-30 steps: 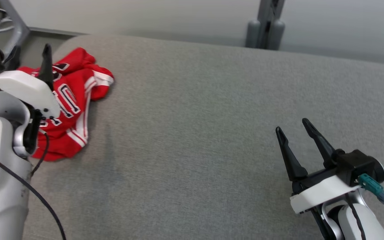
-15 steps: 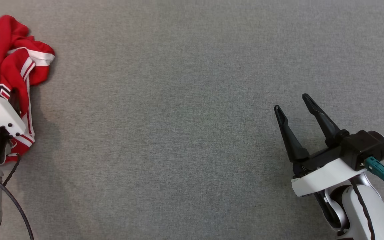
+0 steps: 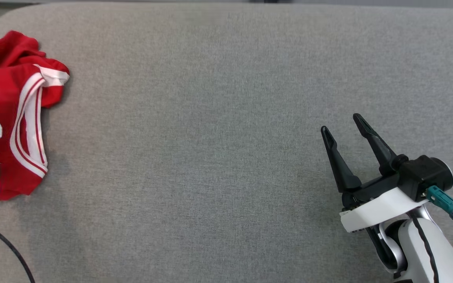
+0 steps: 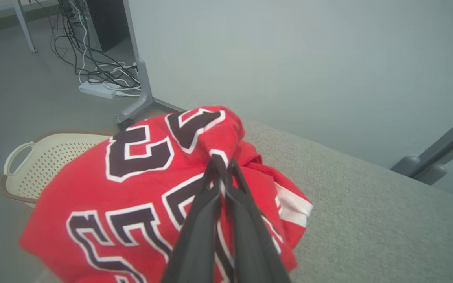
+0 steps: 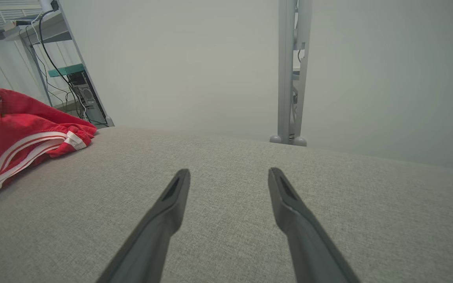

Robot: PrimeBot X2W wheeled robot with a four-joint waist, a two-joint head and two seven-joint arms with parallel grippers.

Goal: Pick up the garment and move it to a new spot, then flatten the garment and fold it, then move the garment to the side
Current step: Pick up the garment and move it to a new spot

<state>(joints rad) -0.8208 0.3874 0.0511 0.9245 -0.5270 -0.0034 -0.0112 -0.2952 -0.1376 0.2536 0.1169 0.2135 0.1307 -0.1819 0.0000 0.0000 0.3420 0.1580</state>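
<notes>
A crumpled red jersey with white trim and black lettering [image 3: 10, 90] is bunched at the left edge of the grey fabric surface [image 3: 226, 118], a fold pinched by the left gripper [image 4: 222, 163], which was spread open a second earlier. Pick-up is judged begun; a lift toward the bare middle is called for. The right gripper [image 3: 341, 123] is held wide, empty.

Parted jaws over grey surface [image 5: 387, 220], red garment [image 5: 22, 137] left.

One red garment [image 3: 6, 82], one cream basket [image 4: 45, 157], one left gripper [image 4: 222, 165] and one right gripper [image 3: 341, 123]
</notes>
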